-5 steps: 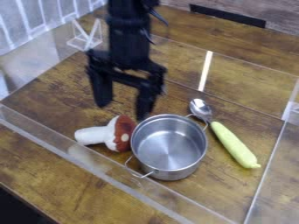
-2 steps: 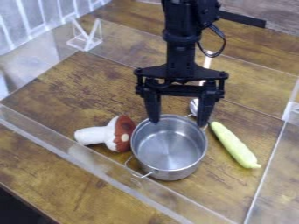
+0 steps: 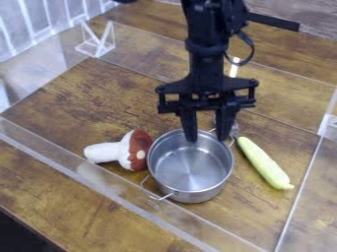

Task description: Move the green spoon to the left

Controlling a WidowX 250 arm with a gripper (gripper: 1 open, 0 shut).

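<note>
Fingers (image 3: 207, 134) of the black robot arm (image 3: 211, 54) point down above the far rim of a round, shiny metal pot (image 3: 191, 181), tips spread apart with a gap between them. Whether either tip touches the rim is not clear. Small spoon with a thick yellow-green handle (image 3: 266, 163) and a silver metal bowl lies just beside the fingers, toward the right of the picture. Its bowl end is nearest them and partly hidden by the right-hand tip in the picture; the handle slants away from the fingers, toward the near right, alongside the pot. No grip on the handle shows; contact at the bowl cannot be told. Red-and-white toy mushroom (image 3: 121, 150) lies on its side to the picture's left of the fingers, near the pot, on the brown wooden worktop (image 3: 79, 103).
</note>
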